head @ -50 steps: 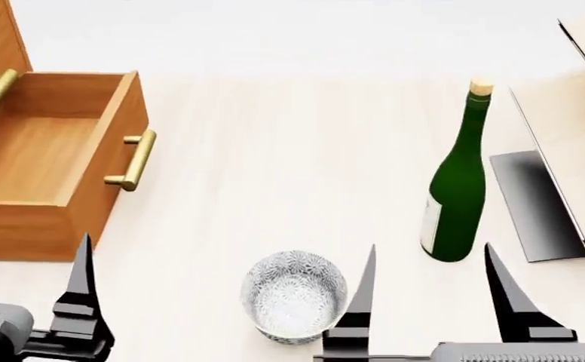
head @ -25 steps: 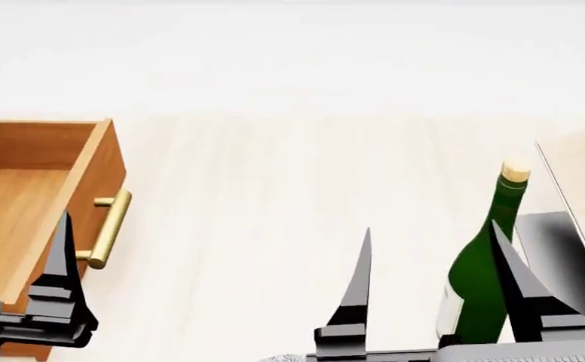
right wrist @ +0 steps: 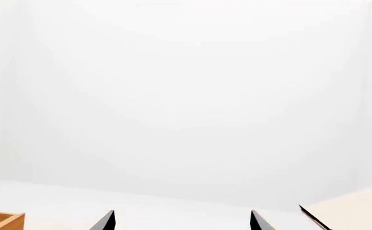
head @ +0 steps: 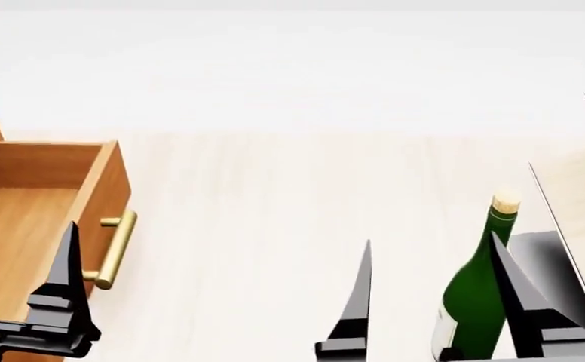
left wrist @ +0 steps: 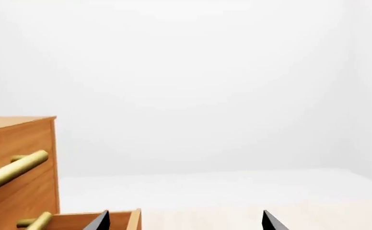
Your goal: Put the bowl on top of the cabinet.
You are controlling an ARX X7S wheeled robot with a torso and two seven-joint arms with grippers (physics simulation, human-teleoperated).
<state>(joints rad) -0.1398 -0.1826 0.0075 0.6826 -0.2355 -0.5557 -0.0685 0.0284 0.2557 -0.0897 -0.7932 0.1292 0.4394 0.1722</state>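
— Tool states first: what shows?

— Right tool (head: 428, 302) has both dark fingers up at the head view's lower edge, set well apart with nothing between them; its body is cut off by the frame. Left tool (left wrist: 184, 221) shows only two fingertips in its wrist view, also spread apart and empty. In the head view just one left finger and part of the mount are visible.

— And the bowl?

— It appears in none of the three views, so I cannot say where it sits.

— The cabinet?

— One cabinet (head: 31, 219) at the left, orange-brown, with a drawer pulled open; most of it runs off the frame. The head view shows one brass handle (head: 111, 250) whole; the left wrist view shows two.

— Anything else?

— One green bottle (head: 476, 290), upright on the pale tabletop (head: 272, 196), its base cut off and its lower side partly behind a right finger. One pale slanted rack (head: 584, 204) at the right edge, mostly cropped.

— Arm poses?

— Both tools point forward, high over the tabletop, fingers angled upward.
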